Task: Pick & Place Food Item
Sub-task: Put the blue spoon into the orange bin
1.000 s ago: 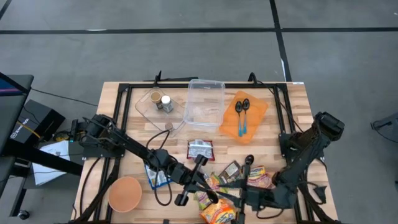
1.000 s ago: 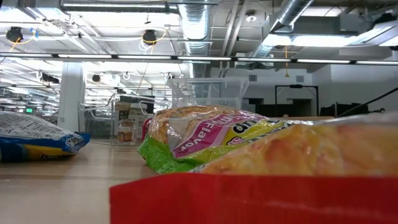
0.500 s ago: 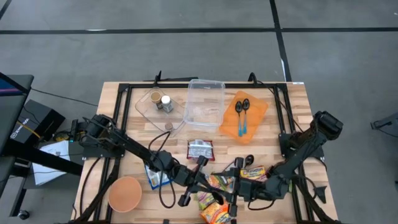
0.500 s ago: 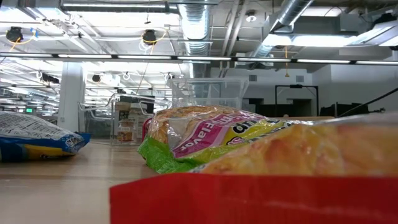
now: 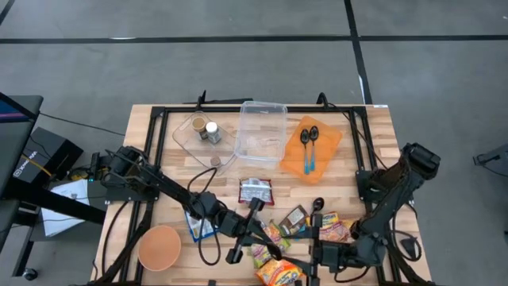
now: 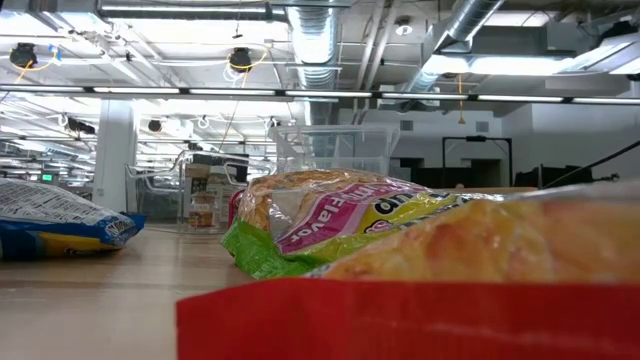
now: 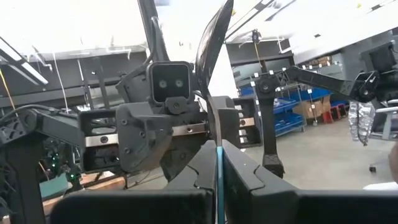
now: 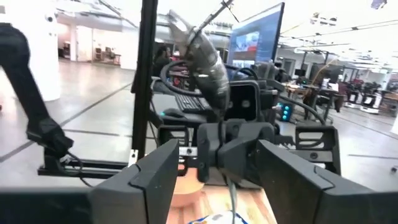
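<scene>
Both arms are matte black, built of slim tubes joined by chunky rounded housings, with black cables looping loosely beside them. The left tool (image 5: pixel 240 238) has flat dark fingers (image 7: pixel 261 193); the right tool (image 5: pixel 317 256) has broad angular black fingers (image 8: pixel 149 180).

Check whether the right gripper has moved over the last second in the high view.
Yes. The right gripper swung left toward the snack packets half a second ago, then pulled back right and toward the table's near edge.
</scene>
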